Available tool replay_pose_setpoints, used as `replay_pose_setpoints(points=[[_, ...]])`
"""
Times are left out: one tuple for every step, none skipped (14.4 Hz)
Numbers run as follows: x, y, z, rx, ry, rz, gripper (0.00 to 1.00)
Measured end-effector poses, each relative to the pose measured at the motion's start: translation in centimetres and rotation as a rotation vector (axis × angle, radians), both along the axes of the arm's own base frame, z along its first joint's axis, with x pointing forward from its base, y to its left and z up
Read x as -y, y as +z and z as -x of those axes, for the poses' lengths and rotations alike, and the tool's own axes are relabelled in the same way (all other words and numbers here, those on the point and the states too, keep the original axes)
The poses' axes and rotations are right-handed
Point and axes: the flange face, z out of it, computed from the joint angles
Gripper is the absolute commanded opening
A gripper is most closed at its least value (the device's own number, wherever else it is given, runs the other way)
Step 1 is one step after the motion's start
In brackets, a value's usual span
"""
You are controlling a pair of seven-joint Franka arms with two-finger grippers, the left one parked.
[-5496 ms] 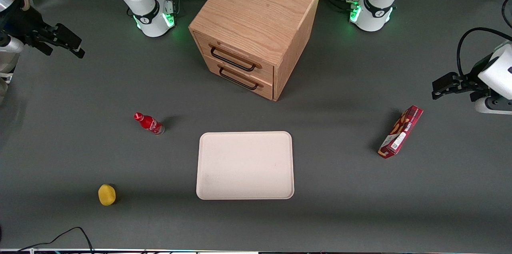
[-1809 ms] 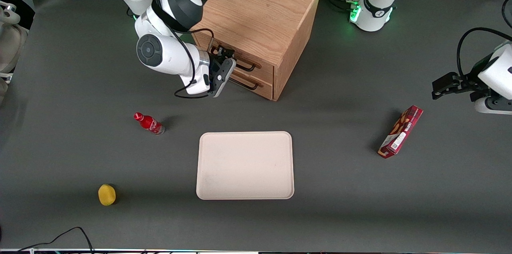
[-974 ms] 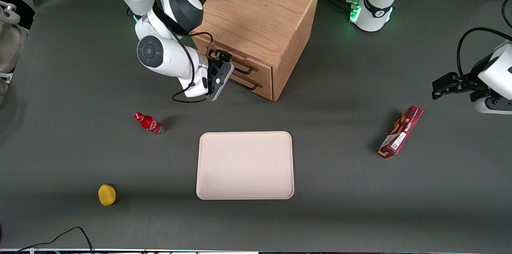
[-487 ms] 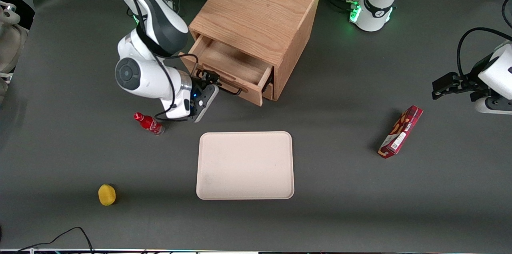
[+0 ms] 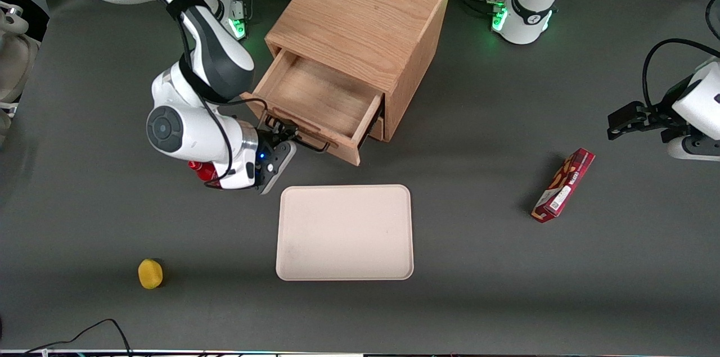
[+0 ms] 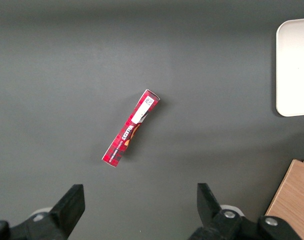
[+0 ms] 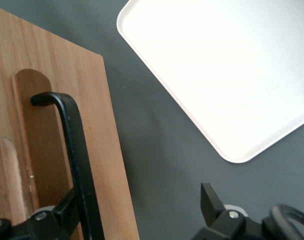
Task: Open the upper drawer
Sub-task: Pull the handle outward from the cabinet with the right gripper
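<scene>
Your gripper [image 5: 279, 135] has its jaws spread around the upper drawer's [image 5: 315, 99] handle [image 7: 77, 160]; the cabinet [image 5: 360, 19] lies toward seven o'clock.

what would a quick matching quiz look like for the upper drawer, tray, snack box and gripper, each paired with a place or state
Things:
1. upper drawer
2. tray
3. snack box
4. gripper

Places or states:
a. toward the parked arm's end of the table
b. pulled out of the cabinet
c. at the drawer's black handle, jaws open
d. nearer the front camera than the cabinet

Pairs: 1-b, 2-d, 3-a, 4-c
</scene>
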Motion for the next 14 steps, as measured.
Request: replay_pose_setpoints(points=[[0.3, -0.1, -0.7, -0.002, -0.002, 0.003, 1.0], [0.8, -0.1, -1.4, 0.001, -0.002, 0.007, 1.0], [1.3, -0.3, -1.9, 0.001, 0.006, 0.01, 1.0], [1.9, -0.3, -2.5, 0.003, 0.011, 0.01, 1.0], [2.6, -0.5, -3.0, 0.002, 0.013, 0.012, 1.0], [3.2, -0.5, -3.5, 0.009, 0.02, 0.015, 1.0], [3.8, -0.6, -3.9, 0.017, 0.034, 0.023, 1.0], [4.5, -0.6, -4.3, 0.024, 0.044, 0.039, 1.0], [5.1, -0.7, -4.7, 0.032, 0.047, 0.05, 1.0], [5.6, -0.8, -5.2, 0.038, 0.049, 0.057, 1.0], [6.0, -0.9, -5.6, 0.045, 0.056, 0.06, 1.0], [6.3, -0.9, -6.0, 0.044, 0.067, 0.059, 1.0], [6.5, -0.9, -6.2, 0.034, 0.075, 0.059, 1.0], [6.5, -0.5, -6.5, 0.023, 0.081, 0.059, 1.0]])
